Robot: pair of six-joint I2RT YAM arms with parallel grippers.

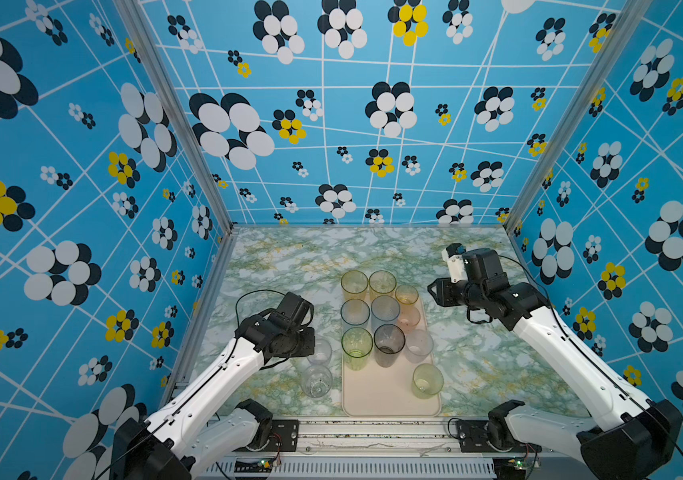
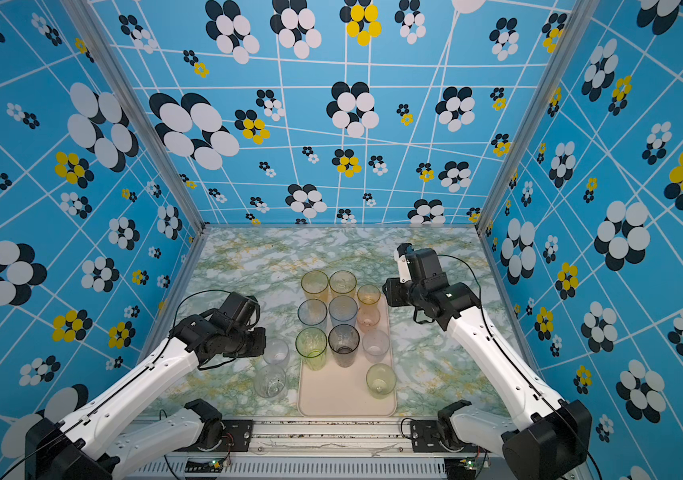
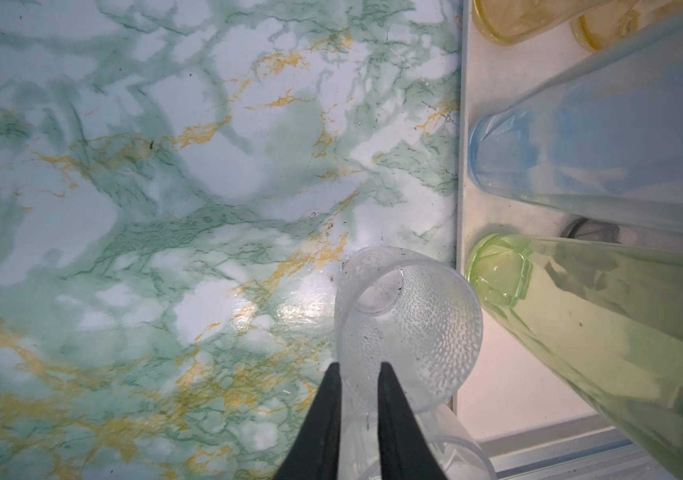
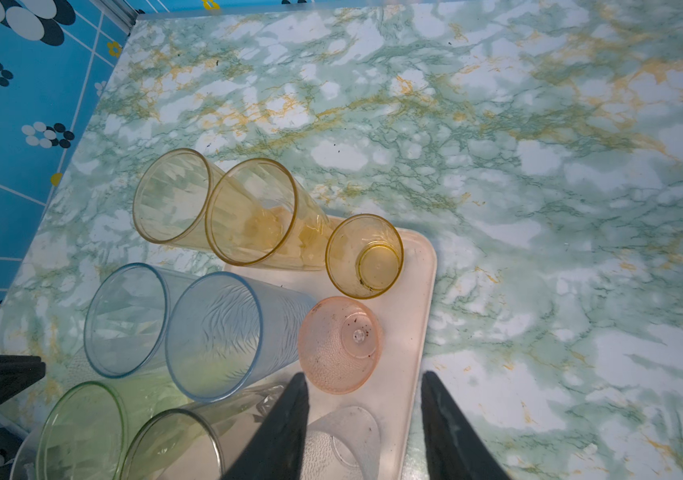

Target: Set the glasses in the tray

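Overhead, a pale cream-pink tray point(image 1: 381, 395) lies lengthwise on a green-and-gold marbled table point(image 1: 281, 266), between two robot arms. Ten translucent tumblers stand upright on it. Two tall amber ones are at the far end, then two tall blue ones, then a tall green tumbler point(image 1: 357, 343) beside a smoky grey tumbler point(image 1: 389, 340). Short amber, pink, frosted and green ones run along the right side. Two more glasses stand off the tray, just beside its left edge: a dimpled clear tumbler point(image 3: 414, 332) and, nearer the robot, a second clear tumbler point(image 1: 317, 381).

The left gripper point(image 3: 358, 368) is at the dimpled clear tumbler. In the left wrist view its two black fingers are nearly together but not yet closed on the tumbler's wall at the rim, one outside and one apparently inside. The tumbler still stands on the table. The right gripper point(image 4: 364, 376) hovers above the far right part of the tray, jaws partly apart, holding nothing.

These tumblers look light, thin-walled and stiff, with smooth sides that are likely slippery. A pinch on the rim wall suits such a wide cup, but it probably lets the cup swing or slip, so a slow, level carry seems wise. Free space shows at the near end of the tray. The tall green tumbler stands close to the tray's left edge and could be knocked on the way in.
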